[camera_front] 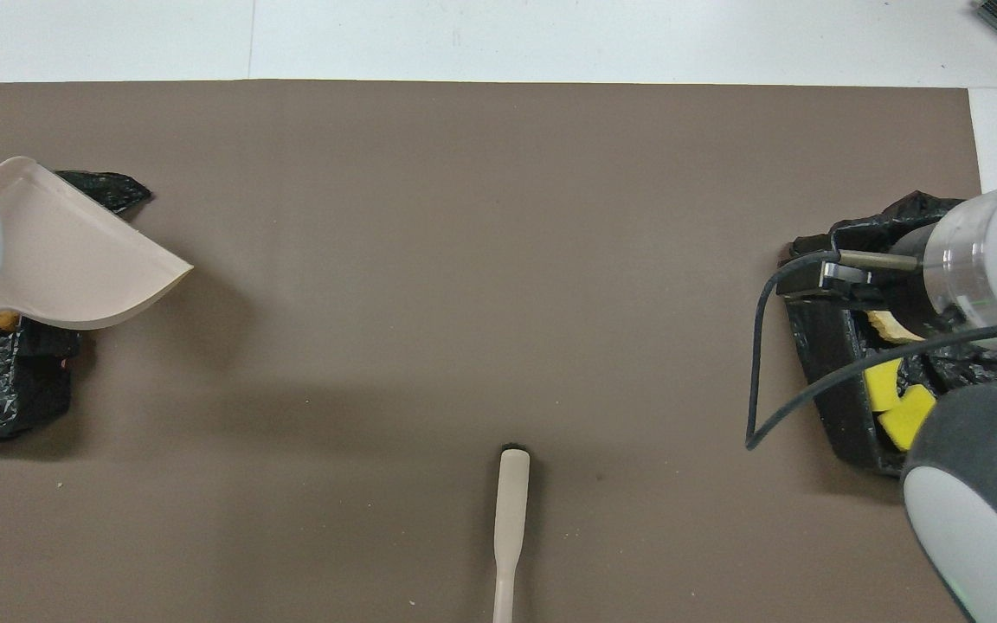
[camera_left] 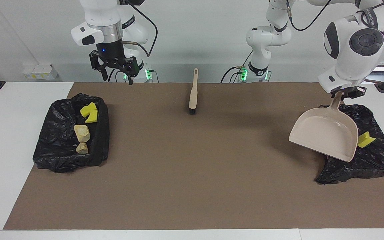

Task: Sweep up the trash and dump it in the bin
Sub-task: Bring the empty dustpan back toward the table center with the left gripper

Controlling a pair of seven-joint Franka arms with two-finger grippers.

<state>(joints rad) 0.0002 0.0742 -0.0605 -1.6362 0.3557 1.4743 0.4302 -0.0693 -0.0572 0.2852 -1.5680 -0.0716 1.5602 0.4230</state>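
Two grippers, two very different jobs right now. Left gripper (camera_left: 349, 93) is clamped tight on the handle of the beige dustpan (camera_left: 325, 133), which hangs tilted in the air, mouth down, over the table edge of the black bin bag (camera_left: 368, 160) at the left arm's end of the brown mat (camera_left: 192, 173). Right gripper (camera_left: 118, 69) has its jaws spread wide with nothing in them, waiting up in the air above the mat's robot-side edge, near the other black-lined bin (camera_left: 68, 156) at the right arm's end.

Trash is split between the two bins. In the right arm's bin: a pair of yellow sponge pieces (camera_left: 89, 112) toward the robots, then a beige rock chunk (camera_left: 81, 132) and a smaller beige chunk (camera_left: 82, 148). On the left arm's bag a yellow sponge piece (camera_left: 365, 140) peeks out just beside the dustpan's rim, and the overhead view shows a bit of an orange-brown chunk (camera_front: 3, 321) under the pan.

Beige-handled brush (camera_left: 193, 91) lies flat mid-mat by the robot-side edge, bristles pointing away from the robots.
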